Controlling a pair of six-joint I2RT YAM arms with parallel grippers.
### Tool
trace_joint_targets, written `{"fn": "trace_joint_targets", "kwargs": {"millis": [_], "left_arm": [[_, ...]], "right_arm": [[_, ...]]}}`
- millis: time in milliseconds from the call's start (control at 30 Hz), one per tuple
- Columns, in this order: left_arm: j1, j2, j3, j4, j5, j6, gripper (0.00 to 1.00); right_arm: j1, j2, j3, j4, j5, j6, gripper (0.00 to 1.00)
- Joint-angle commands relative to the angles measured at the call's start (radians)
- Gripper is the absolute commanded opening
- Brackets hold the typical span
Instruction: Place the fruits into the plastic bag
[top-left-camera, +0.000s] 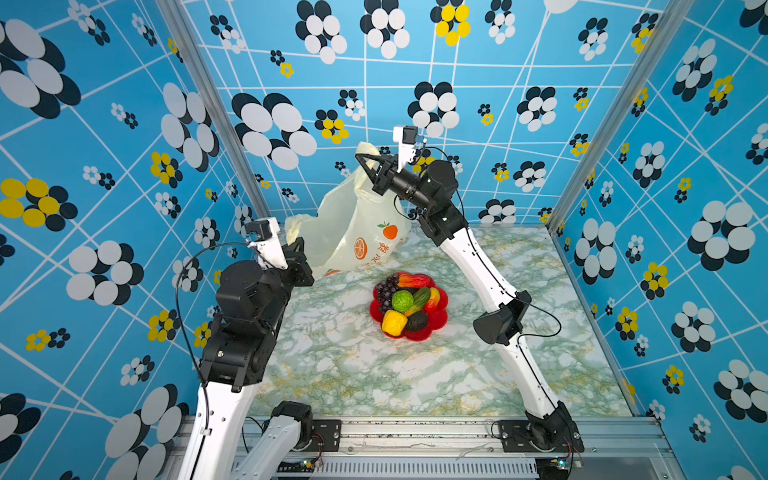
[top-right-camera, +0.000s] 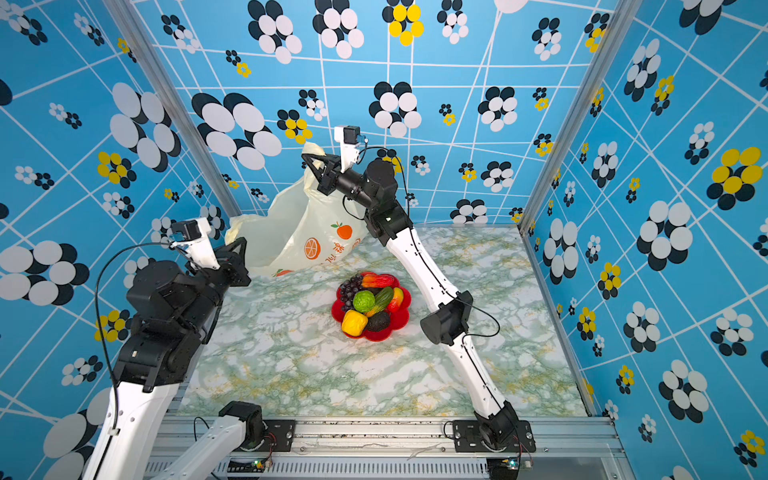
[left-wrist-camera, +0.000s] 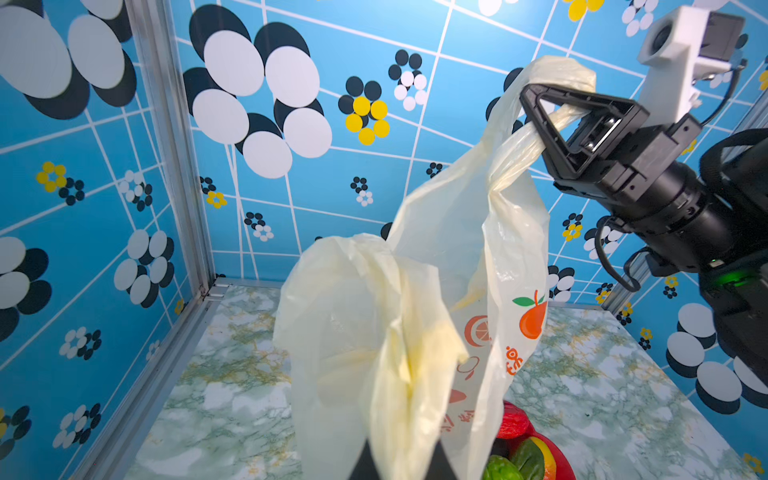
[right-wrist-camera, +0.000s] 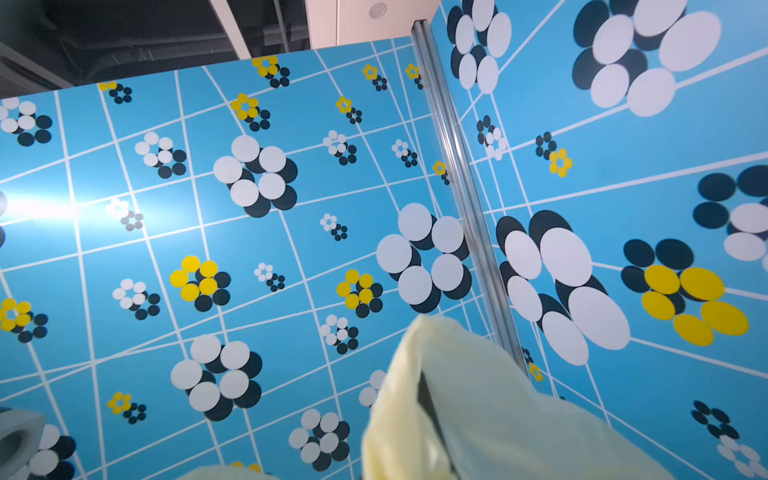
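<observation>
— Is anything going in yet?
— No. The left claw (top-left-camera: 298, 245) and right claw (top-left-camera: 365, 163) are each pinching a handle, holding up the plastic bag (top-left-camera: 353, 224) behind the red dish (top-left-camera: 441, 321), where the fruits (top-left-camera: 405, 305) are lying.
</observation>
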Motion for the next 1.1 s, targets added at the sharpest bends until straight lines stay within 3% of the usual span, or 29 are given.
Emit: {"fn": "trace_joint_targets", "kwargs": {"millis": [0, 167, 267, 467, 733, 900, 1067], "left_arm": [[0.005, -0.025, -0.056, -0.017, 0.011, -0.005, 0.00], [0.004, -0.044, -0.170, -0.033, 0.031, -0.067, 0.00], [0.005, -0.048, -0.241, -0.031, 0.039, -0.121, 0.00], [0.004, -0.031, -0.324, -0.050, 0.068, -0.197, 0.00], [0.004, -0.064, -0.391, -0.047, 0.113, -0.294, 0.00], [0.005, -0.111, -0.437, -0.074, 0.136, -0.356, 0.00], [0.005, -0.178, -0.506, -0.077, 0.144, -0.430, 0.00]], "right_arm": [[-0.020, -0.052, -0.158, -0.111, -0.091, 0.006, 0.00], [-0.027, -0.256, -0.620, -0.097, -0.033, -0.054, 0.00], [-0.051, -0.315, -0.772, -0.127, -0.004, -0.058, 0.00], [-0.108, -0.323, -0.836, -0.348, -0.013, -0.085, 0.00], [-0.120, -0.338, -0.860, -0.268, -0.056, -0.068, 0.03], [-0.087, -0.267, -0.743, -0.218, -0.106, -0.082, 0.21], [-0.051, -0.217, -0.640, -0.236, -0.169, -0.077, 0.52]]}}
